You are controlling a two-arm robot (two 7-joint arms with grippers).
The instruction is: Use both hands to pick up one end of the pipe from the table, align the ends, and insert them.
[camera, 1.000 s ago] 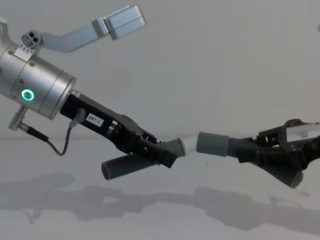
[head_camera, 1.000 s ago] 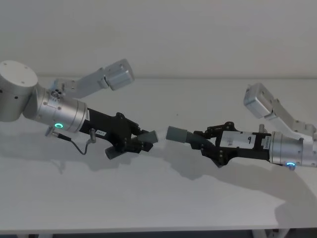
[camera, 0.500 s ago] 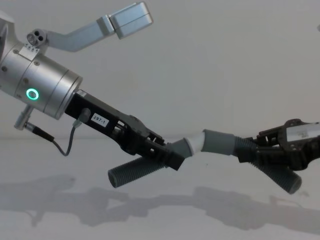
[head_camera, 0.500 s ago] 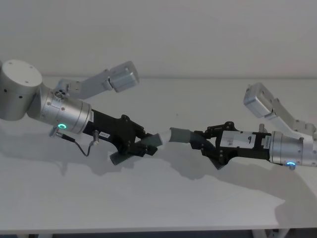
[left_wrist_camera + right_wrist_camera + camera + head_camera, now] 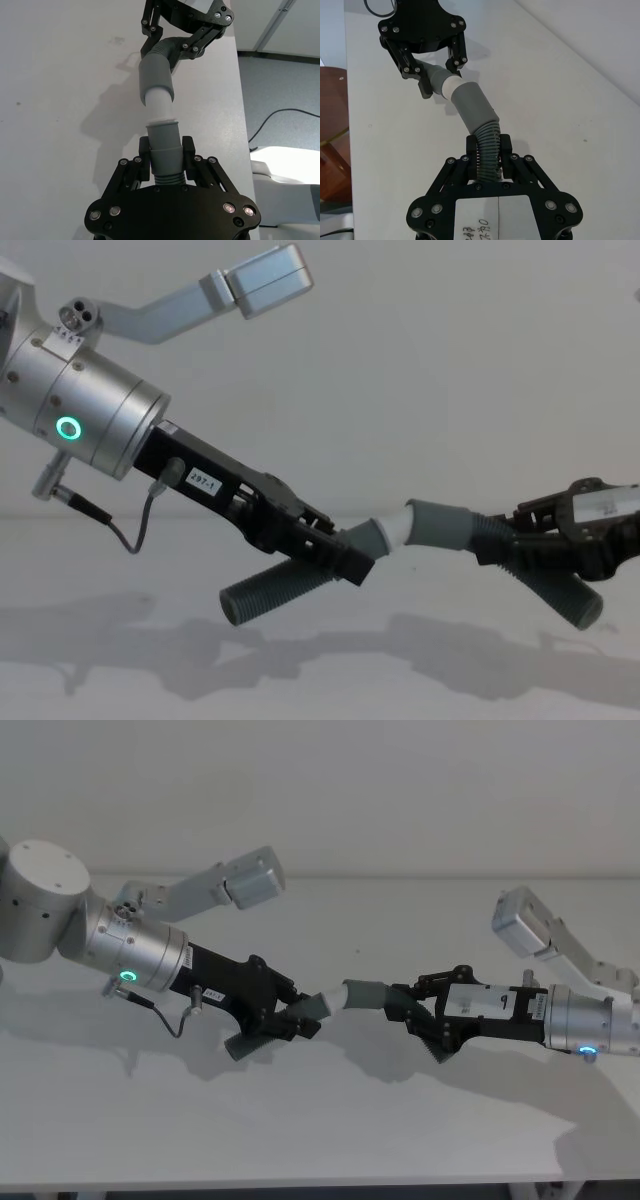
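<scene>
Chest view: I see both hose pieces held above the table [image 5: 330, 680]. My left gripper [image 5: 335, 550] is clamped on the left hose piece [image 5: 285, 590], my right gripper [image 5: 500, 545] on the right hose piece [image 5: 560, 595] — the left by the smooth collar, the right by the ribbed part. The whitish tip [image 5: 398, 531] sits partly inside the grey cuff [image 5: 442, 524], some white showing.

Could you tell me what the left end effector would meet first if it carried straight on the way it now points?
Probably the grey cuff of the pipe piece held by the right end effector. The left end effector grips a piece whose white tip already sits in that cuff's mouth, so it would push in deeper.
</scene>
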